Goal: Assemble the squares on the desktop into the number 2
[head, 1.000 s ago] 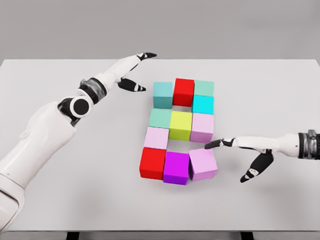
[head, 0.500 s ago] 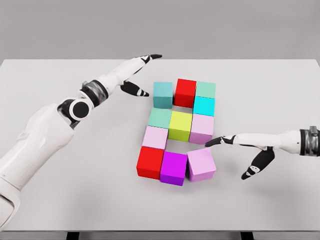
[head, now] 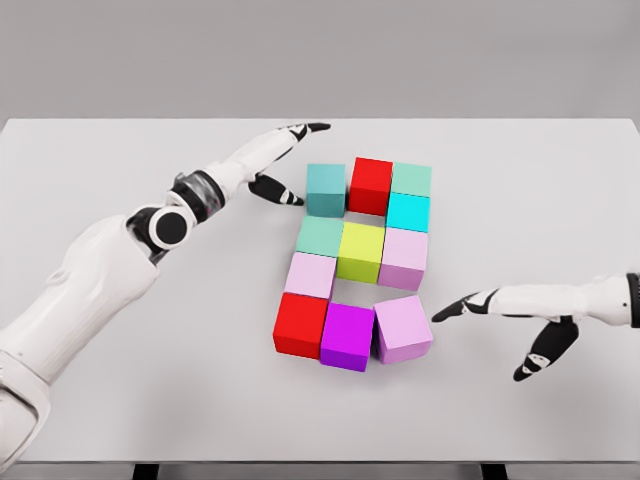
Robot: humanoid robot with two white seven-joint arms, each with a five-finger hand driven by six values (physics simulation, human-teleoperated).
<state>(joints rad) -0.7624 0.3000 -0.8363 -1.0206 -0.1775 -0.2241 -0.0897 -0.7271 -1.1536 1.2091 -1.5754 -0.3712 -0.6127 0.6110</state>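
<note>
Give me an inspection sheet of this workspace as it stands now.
Surface: white table, flat and well lit.
Job's things: eleven coloured cubes packed into a blocky 2; top row teal cube, red cube, green cube; bottom-right pink cube sits slightly skewed.
Clutter: nothing seen.
Hands: left hand open, beside the teal cube, contact unclear; right hand open, apart from the pink cube.
Cables: nothing seen.
Surroundings: plain grey backdrop; dark table legs at the bottom edge.
</note>
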